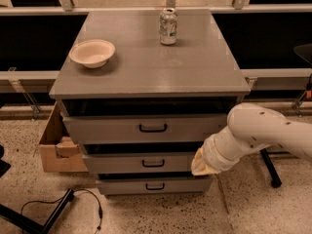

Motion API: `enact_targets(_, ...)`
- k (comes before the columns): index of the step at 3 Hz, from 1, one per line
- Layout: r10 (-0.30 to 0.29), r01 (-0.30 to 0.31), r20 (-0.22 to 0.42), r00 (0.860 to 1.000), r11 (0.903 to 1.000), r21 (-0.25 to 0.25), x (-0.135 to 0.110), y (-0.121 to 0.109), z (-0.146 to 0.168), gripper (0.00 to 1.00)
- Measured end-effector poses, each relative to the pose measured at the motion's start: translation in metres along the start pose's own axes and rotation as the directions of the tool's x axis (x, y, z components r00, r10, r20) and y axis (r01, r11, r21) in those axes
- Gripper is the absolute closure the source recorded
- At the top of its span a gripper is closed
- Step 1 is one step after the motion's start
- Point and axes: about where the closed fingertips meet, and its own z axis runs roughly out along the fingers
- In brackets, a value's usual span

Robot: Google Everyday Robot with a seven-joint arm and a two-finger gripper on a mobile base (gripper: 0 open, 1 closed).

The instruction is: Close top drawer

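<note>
The top drawer (112, 129) is the tallest grey front of the cabinet, with a small dark pull handle (152, 127). It stands a little out from the cabinet, with a dark gap showing above its front. My gripper (202, 164) comes in from the right on a white arm (263, 133). It is seen against the right end of the middle drawer (122, 163), just under the top drawer's lower right corner. Its tan fingers show in front of the white wrist.
A cream bowl (92, 52) and a drink can (168, 26) stand on the cabinet top (195, 67). The bottom drawer (155, 185) is slightly out. A cardboard box (53, 147) sits at the left, a black cable (73, 201) on the floor, and a chair leg (270, 169) at the right.
</note>
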Motion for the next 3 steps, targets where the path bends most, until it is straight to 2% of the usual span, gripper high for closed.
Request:
enact_targets(1, -0.087, 0.080, -0.073, 0.994, 0.9916, -0.102, -0.015, 0.033, -0.043, 1.00)
enact_targets(2, -0.095, 0.066, -0.189, 0.977, 0.9853, -0.158, -0.004, 0.036, -0.104, 1.00)
enact_targets(3, -0.009, -0.037, -0.320, 0.947, 0.9898, -0.138, 0.024, 0.019, -0.150, 1.00)
